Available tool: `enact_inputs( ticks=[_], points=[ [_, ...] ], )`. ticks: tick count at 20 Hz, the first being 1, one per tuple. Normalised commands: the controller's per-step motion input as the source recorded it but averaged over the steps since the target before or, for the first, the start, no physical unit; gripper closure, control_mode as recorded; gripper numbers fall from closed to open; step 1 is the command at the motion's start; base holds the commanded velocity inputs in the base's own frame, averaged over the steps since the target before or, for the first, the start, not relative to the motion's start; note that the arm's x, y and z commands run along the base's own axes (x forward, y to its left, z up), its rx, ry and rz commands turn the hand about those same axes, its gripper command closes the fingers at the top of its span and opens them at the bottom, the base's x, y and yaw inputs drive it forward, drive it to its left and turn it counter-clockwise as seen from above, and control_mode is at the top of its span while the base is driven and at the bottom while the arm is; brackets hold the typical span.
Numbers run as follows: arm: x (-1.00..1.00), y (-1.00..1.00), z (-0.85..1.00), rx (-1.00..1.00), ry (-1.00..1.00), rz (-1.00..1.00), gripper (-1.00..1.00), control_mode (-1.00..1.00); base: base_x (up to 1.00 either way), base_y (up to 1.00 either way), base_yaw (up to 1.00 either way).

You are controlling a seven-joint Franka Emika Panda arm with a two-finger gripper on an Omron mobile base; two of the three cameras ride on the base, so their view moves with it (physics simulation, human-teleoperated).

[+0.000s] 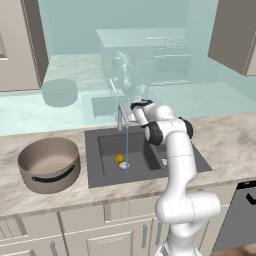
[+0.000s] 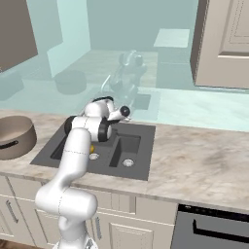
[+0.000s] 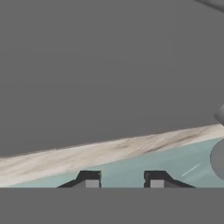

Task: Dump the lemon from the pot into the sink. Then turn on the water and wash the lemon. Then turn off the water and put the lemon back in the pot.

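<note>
Yellow round lemon (image 1: 119,158) sits under the thin water stream in the dark grey sink (image 1: 100,175) for rinsing, gripper (image 3: 122,180) empty, fingers parted.

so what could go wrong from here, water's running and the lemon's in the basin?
1. The lemon sits beside the stream by the drain; flow may roll it, making the later pick harder.
2. The gripper is open near the faucet; a misjudged reach could miss the handle and leave the water on.
3. The pot sits left of the sink, so the return carry crosses the rim.
</note>
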Motion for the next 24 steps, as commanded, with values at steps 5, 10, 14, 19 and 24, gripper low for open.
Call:
enact_inputs(
  ticks=[5,10,14,19,24],
  points=[
    [0.66,1.00,1.00,0.03,-0.20,-0.03,-1.00,-1.00,0.00,0.00,0.00],
    [0.78,0.96,1.00,0.04,-0.17,-0.04,-1.00,-1.00,0.00,0.00,0.00],
    [0.90,0.76,1.00,0.06,-0.11,-0.04,-1.00,-1.00,0.00,0.00,0.00],
    [0.98,0.61,1.00,0.06,-0.09,-0.03,-1.00,-1.00,0.00,0.00,0.00],
    [0.98,0.49,1.00,0.06,-0.08,-0.04,-1.00,-1.00,0.00,0.00,0.00]
  ],
)
